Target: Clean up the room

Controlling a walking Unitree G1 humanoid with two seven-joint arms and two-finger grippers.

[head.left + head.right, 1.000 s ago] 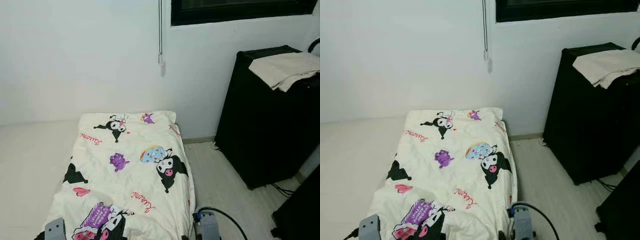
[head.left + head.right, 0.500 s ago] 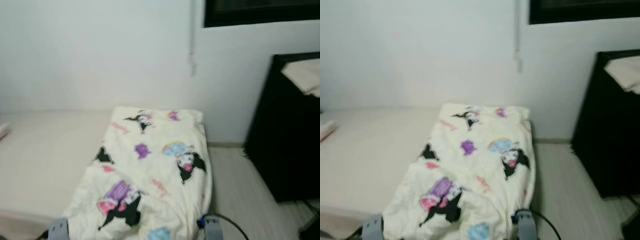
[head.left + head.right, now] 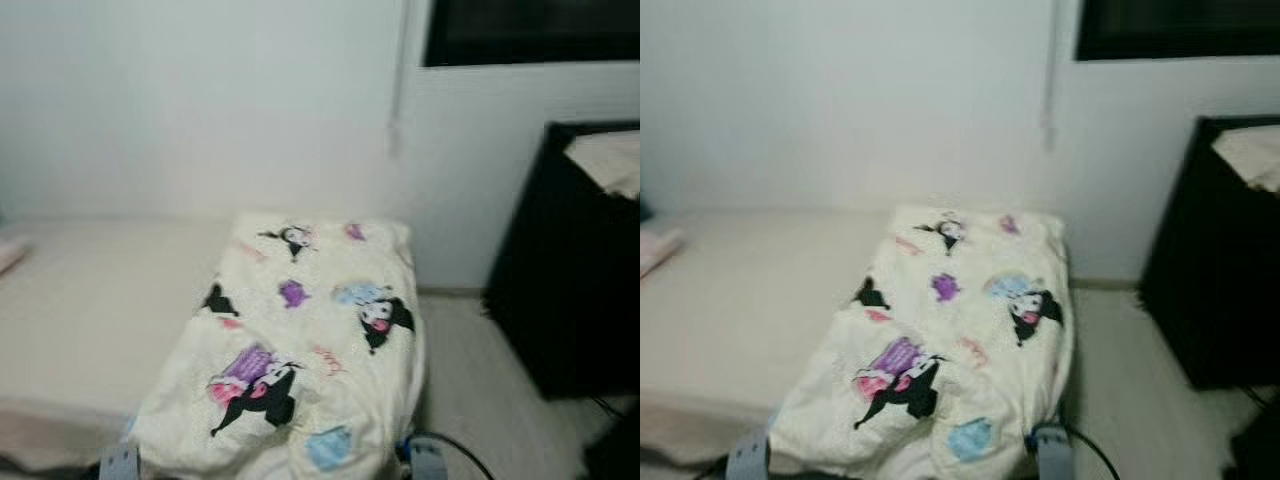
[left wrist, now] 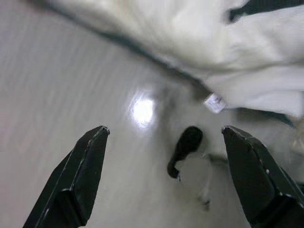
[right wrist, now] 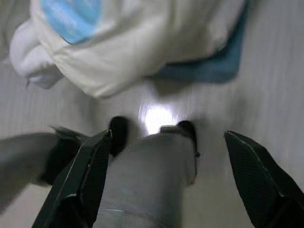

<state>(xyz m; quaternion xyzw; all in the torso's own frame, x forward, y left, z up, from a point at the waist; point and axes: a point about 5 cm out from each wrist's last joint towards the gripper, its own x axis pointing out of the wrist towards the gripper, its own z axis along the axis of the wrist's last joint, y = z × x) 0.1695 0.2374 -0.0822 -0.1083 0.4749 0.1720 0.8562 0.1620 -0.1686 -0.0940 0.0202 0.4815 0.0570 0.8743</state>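
Two pale surfaces take up most of the room: a low bed [image 3: 90, 300] with a bare cream top along the white wall [image 3: 200, 100], and light wood-look floor [image 3: 480, 380] to its right. A cream cartoon-print quilt [image 3: 300, 340] lies lengthwise over the right end of the bed, from the wall to the near edge, where it hangs over and bunches just above the floor. A dark window [image 3: 530, 30] sits high in the wall, a thin cord [image 3: 397, 100] hanging beside it. Against the wall on the right stands a black cabinet [image 3: 570, 260] with a folded cream cloth [image 3: 610, 160] on top. The head views are soft with blur.

The left gripper [image 4: 164, 180] hangs low over the floor beside the quilt's drooping edge, jaws spread wide and holding nothing. The right gripper [image 5: 166, 180] likewise hangs over the floor near the quilt's bunched corner, where a teal underlayer [image 5: 213, 66] peeks out; its jaws are also wide apart and empty, with the robot's grey leg [image 5: 147, 185] seen between them.
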